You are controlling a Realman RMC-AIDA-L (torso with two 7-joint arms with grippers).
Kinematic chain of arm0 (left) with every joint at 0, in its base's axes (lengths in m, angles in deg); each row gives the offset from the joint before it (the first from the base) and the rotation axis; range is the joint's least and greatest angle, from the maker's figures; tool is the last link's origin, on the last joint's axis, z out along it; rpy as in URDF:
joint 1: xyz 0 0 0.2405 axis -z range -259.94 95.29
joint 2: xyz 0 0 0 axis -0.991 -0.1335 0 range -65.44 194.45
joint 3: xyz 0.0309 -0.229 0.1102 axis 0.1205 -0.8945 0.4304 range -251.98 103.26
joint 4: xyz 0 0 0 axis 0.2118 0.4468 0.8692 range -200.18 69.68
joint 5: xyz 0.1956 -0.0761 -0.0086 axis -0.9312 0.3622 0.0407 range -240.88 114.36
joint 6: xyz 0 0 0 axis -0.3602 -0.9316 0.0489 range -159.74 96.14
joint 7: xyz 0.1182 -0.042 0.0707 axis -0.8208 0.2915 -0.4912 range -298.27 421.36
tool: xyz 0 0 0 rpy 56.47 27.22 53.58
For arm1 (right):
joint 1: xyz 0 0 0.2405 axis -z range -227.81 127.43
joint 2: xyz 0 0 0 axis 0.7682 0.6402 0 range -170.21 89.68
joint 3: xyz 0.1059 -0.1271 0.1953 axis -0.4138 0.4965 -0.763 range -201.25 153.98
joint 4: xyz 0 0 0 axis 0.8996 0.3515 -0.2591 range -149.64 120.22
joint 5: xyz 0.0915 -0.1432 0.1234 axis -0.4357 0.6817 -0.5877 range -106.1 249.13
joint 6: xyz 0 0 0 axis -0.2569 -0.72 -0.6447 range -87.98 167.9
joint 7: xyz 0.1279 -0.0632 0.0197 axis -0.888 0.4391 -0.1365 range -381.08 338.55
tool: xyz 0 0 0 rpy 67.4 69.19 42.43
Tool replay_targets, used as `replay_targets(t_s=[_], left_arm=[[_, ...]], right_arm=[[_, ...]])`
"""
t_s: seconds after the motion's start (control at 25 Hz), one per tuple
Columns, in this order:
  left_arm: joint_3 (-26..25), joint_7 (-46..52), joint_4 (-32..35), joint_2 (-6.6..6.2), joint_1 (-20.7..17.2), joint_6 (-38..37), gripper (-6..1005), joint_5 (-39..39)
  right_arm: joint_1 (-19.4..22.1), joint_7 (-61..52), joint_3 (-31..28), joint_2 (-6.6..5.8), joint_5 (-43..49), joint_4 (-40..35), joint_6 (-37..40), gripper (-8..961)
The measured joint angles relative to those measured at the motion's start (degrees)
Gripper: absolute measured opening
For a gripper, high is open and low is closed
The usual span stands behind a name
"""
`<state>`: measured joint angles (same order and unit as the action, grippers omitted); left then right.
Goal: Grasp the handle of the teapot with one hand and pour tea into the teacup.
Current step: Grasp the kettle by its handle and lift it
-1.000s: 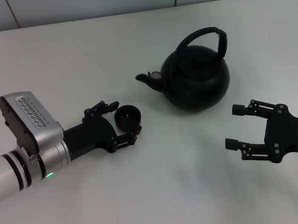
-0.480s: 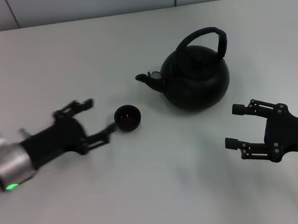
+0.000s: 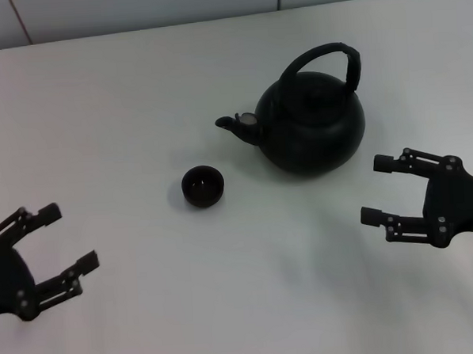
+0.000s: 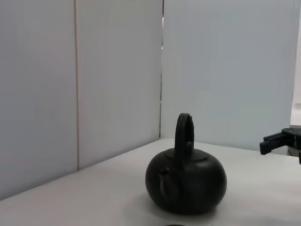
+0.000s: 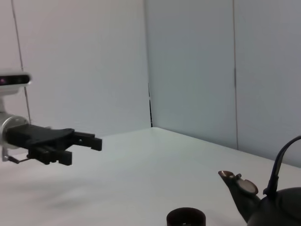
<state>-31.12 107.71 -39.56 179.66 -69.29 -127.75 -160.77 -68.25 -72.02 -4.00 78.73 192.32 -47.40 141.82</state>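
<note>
Black and spread wide, the left gripper [image 3: 46, 258] sits at the near left corner of the white table [image 3: 122, 111], its two fingers apart and holding nothing. Across from it on the near right, the right gripper [image 3: 380, 189] is just as open and empty, its fingertips pointing inward, near the teapot's right flank but not touching it.

Between the two and a little farther out stands the teacup [image 3: 202, 186], a small round black bowl, upright; its inside is dark and whether it holds any liquid cannot be told. Bare tabletop surrounds it on every side, with a wide stretch open toward the left gripper.

Beyond and to the right of the cup sits the teapot [image 3: 313, 125], upright, lid on, its short spout aimed left, the tip apart from the cup. The handle [image 3: 329, 57] arches over the top, free of either gripper. Behind the pot the table runs on to a pale wall [image 3: 133, 12].
</note>
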Motion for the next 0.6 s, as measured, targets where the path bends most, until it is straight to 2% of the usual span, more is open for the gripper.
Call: replay_targets(t_s=[0.2, 0.36, 0.4, 0.44, 0.6], left_arm=[[0.2, -0.2, 0.3, -0.64, -0.2, 0.0, 864, -0.7], [0.1, -0.3, 2.3, -0.69, 0.0, 1.3, 864, -4.8], [-0.4, -0.2, 5.1, -0.74, -0.2, 3.2, 864, -9.7], [-0.4, -0.2, 5.1, -0.74, -0.2, 3.2, 864, -9.7], [-1.3, 0.3, 5.4, -2.00, 0.2, 3.3, 863, -10.2]], right_arm=[[0.1, 0.3, -0.1, 0.00, 0.0, 0.1, -0.1, 772], [0.2, 0.4, -0.1, 0.04, -0.1, 0.1, -0.1, 771], [0.3, 0.4, 0.0, 0.05, -0.1, 0.1, -0.2, 771], [0.3, 0.4, 0.0, 0.05, -0.1, 0.1, -0.2, 771], [0.6, 0.4, 0.0, 0.08, -0.1, 0.5, -0.6, 770]])
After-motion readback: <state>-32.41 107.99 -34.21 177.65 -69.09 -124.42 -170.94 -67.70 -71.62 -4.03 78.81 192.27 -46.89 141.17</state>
